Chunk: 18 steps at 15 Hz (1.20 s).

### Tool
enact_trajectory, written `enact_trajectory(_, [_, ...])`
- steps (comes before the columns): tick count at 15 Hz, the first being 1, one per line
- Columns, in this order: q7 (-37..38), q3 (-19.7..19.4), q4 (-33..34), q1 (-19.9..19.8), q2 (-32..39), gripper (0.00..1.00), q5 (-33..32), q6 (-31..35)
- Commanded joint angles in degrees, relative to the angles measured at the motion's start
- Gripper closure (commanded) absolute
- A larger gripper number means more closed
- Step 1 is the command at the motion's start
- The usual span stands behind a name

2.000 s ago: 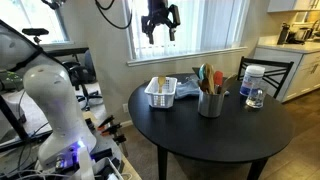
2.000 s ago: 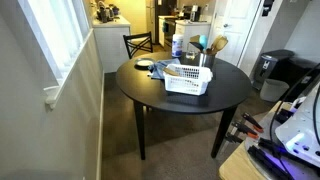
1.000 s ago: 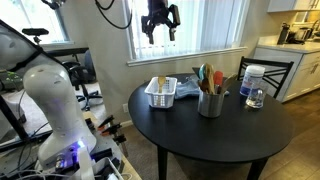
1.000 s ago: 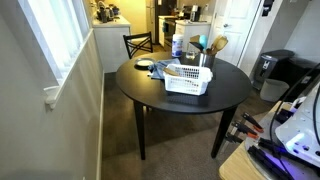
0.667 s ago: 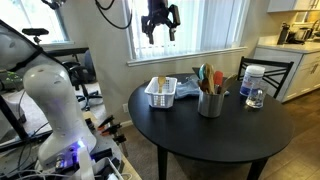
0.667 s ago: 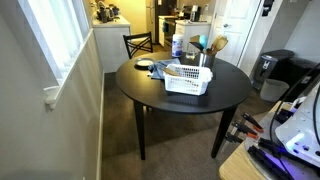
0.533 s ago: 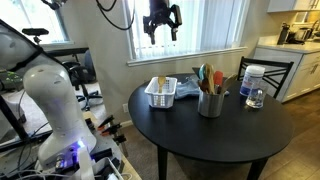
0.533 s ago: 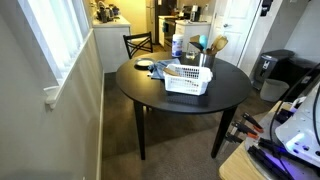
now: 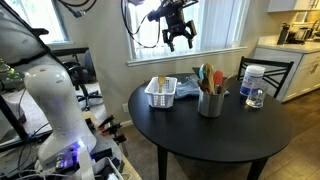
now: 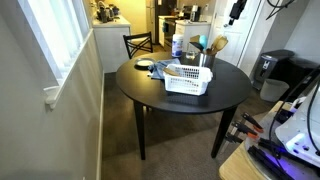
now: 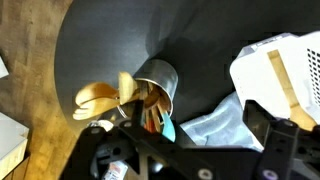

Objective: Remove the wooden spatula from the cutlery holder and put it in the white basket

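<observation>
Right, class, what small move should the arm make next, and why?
Probably lower the open gripper toward the cutlery holder, lining up over the wooden spatula. The gripper hangs high above the table, empty, and the spatula stands in the holder, not yet in the white basket.

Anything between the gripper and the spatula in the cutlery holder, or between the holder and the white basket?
Nothing visible but a cloth. The gripper hangs open in free air above the table; the cutlery holder and white basket stand apart with only a low crumpled cloth between. Other utensils crowd the holder.
</observation>
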Motion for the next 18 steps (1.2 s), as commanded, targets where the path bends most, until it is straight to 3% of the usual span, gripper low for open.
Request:
enact_trajectory(1, [2.39, 2.04, 2.3, -0.28, 4.4, 0.0, 0.92, 4.16])
enact_trajectory(7, [-2.3, -0.71, 2.09, -1.24, 6.78, 0.0, 6.12, 13.42])
enact_trajectory(12, [-15.5, -7.85, 4.44, -2.61, 13.47, 0.0, 20.05, 15.44])
enact_trajectory(15, [-24.25, -8.83, 6.8, -4.44, 17.31, 0.0, 28.0, 13.06])
enact_trajectory(16, [-19.27, -7.04, 4.3, -5.38, 14.4, 0.0, 23.89, 14.11])
enact_trajectory(18, [-20.11, -6.68, 4.77, -6.27, 15.65, 0.0, 24.48, 14.13])
